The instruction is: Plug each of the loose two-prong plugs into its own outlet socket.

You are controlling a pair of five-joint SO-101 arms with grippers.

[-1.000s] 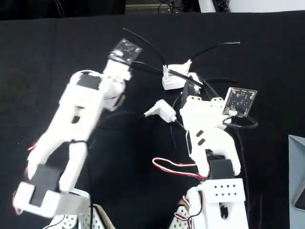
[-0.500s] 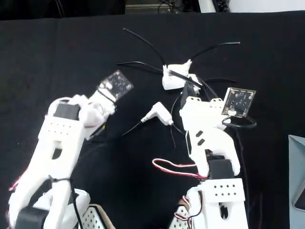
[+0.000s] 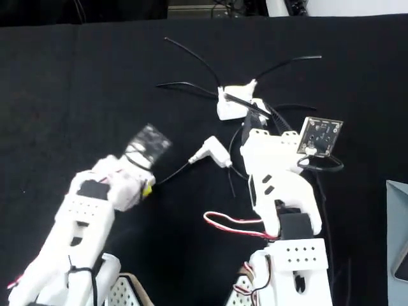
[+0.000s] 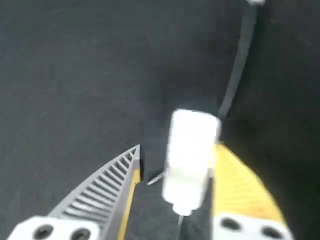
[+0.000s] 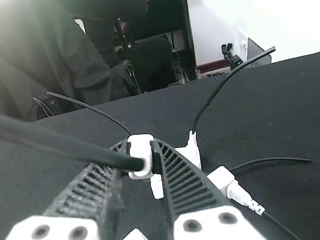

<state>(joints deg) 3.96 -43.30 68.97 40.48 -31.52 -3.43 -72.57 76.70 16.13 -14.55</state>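
Observation:
A white plug [image 4: 190,155] lies between the fingers of my left gripper [image 4: 178,149]. It rests against the yellow finger [image 4: 240,190], with a gap to the grey finger [image 4: 112,185]; that gripper is open. The plug's black cable [image 4: 235,75] runs off to another white plug [image 3: 214,152] at mid-table. My left gripper [image 3: 150,186] sits low at the near left. My right gripper [image 5: 142,165] is shut on a small white plug [image 5: 141,150] with a black cable, held well above the table.
Behind the held plug stand white outlet pieces [image 5: 192,150], and a plug [image 5: 232,187] sits in an outlet piece beside them. Black cables [image 3: 191,57] fan out beyond the cluster. A grey-blue box [image 3: 398,242] sits at the right edge.
My left arm has drawn back toward me and dropped lower. The mid-table plug has turned slightly. The right arm has not moved.

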